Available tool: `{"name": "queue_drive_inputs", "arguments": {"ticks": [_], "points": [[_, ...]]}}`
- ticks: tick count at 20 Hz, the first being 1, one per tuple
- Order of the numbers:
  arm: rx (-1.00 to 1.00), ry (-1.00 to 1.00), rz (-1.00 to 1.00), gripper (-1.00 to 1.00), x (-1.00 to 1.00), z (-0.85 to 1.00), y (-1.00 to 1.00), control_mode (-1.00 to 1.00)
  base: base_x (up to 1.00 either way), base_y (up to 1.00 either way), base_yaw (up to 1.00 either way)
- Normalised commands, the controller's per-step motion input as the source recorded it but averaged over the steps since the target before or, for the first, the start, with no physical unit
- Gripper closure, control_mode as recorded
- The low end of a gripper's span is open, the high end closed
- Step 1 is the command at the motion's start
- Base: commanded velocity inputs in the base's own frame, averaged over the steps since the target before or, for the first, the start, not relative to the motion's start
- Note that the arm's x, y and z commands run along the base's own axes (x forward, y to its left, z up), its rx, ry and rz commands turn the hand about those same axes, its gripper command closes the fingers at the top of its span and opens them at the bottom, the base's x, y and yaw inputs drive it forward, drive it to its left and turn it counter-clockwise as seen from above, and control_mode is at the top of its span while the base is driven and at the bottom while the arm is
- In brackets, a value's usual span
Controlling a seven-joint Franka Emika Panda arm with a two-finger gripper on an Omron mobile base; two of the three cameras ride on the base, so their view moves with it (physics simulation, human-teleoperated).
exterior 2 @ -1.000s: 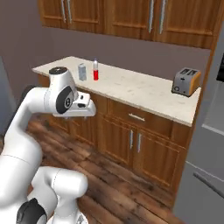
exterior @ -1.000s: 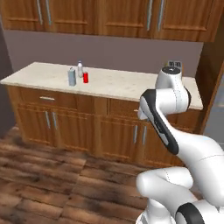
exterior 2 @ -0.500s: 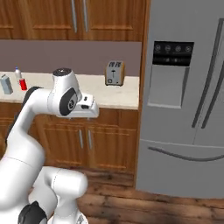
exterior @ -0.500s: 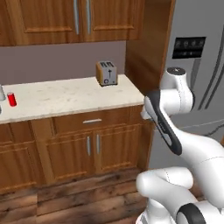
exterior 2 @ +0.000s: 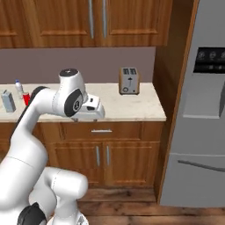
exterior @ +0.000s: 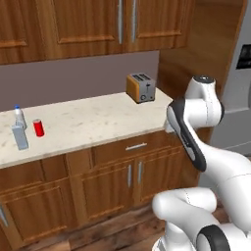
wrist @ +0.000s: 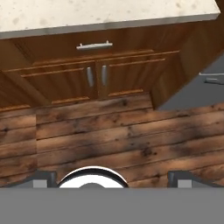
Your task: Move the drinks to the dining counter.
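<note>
Arm: folding up tall near the surface (exterior: 93, 128), elbow high, hand pointing down at the wooden floor (wrist: 109, 131).
End effector (wrist: 111, 177): standing wide open, holding nothing.
Drinks: water bottle (exterior: 19, 116), red can (exterior: 38, 127) and carton (exterior: 20, 137) sitting together far left on the surface.

Counter (exterior: 98, 125) mid bare; toaster (exterior: 140, 87) right (drinks (exterior: 25, 128) far left).

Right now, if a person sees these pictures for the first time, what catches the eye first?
The big white robot arm rises in the foreground before the wooden cabinets. On the pale speckled stone counter stand three drinks close together at its left end: a clear bottle with blue cap, a short red can and a blue-grey carton. A small grey and orange-yellow toaster sits at the right end.
</note>
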Motion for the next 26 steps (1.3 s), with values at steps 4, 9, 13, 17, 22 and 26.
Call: {"name": "queue_drive_inputs", "arguments": {"ticks": [4, 9, 13, 17, 22, 26], "points": [[0.00, 0.00, 0.00, -1.00, 0.00, 0.00, 0.00, 1.00, 0.14, 1.00, -0.02], [0.00, 0.00, 0.00, -1.00, 0.00, 0.00, 0.00, 1.00, 0.03, 1.00, 0.00], [0.00, 0.00, 0.00, -1.00, 0.00, 0.00, 0.00, 1.00, 0.26, 0.99, 0.13], [0.00, 0.00, 0.00, -1.00, 0.00, 0.00, 0.00, 1.00, 0.45, 0.62, 0.14], [0.00, 0.00, 0.00, -1.00, 0.00, 0.00, 0.00, 1.00, 0.35, 0.71, 0.10], [0.00, 0.00, 0.00, -1.00, 0.00, 0.00, 0.00, 1.00, 0.31, 0.25, 0.14]]}}
